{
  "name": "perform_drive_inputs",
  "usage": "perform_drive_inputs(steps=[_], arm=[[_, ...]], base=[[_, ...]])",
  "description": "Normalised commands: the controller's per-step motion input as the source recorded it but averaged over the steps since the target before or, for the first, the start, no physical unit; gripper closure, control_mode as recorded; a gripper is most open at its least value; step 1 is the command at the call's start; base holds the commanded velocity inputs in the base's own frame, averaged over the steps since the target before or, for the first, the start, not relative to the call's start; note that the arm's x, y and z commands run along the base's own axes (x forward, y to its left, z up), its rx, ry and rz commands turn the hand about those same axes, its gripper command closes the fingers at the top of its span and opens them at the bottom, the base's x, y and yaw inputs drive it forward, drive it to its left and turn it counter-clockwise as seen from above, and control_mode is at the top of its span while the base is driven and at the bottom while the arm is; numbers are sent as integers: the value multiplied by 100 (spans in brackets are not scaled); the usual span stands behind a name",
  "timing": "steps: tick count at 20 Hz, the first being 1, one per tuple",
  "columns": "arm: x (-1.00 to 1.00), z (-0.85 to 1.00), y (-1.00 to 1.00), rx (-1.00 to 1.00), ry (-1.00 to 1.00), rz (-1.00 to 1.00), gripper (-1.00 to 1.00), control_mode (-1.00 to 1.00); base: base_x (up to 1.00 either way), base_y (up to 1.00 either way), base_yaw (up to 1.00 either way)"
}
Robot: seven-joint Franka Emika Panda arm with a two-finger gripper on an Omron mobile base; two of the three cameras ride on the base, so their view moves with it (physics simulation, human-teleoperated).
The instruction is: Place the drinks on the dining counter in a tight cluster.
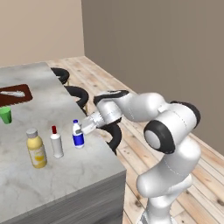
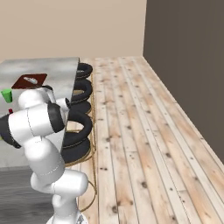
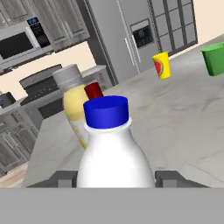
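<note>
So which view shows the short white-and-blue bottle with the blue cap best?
The left base view: the short white-and-blue bottle with the blue cap stands upright on the marble dining counter, whole, at the tool. The hand view crops its lower body; the right base view doesn't help.

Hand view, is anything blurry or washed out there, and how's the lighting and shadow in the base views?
Hand view: the blue-capped bottle looms large and bright white, its body showing little surface detail; the kitchen behind stays sharp. Left base view: even, soft light, with faint shadows beside the yellow bottle and red-capped bottle on the dining counter. Right base view: flat light, no glare on the floorboards.
</note>
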Motion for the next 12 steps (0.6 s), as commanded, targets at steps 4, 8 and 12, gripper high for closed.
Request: perform_drive_inputs(steps=[4,8,12], arm=[[14,-8,25,0,0,0,100,-100],[0,-9,6,0,0,0,100,-100],[0,-36,8,0,0,0,100,-100]], base=[[0,0,0],[0,0,0],[0,0,0]])
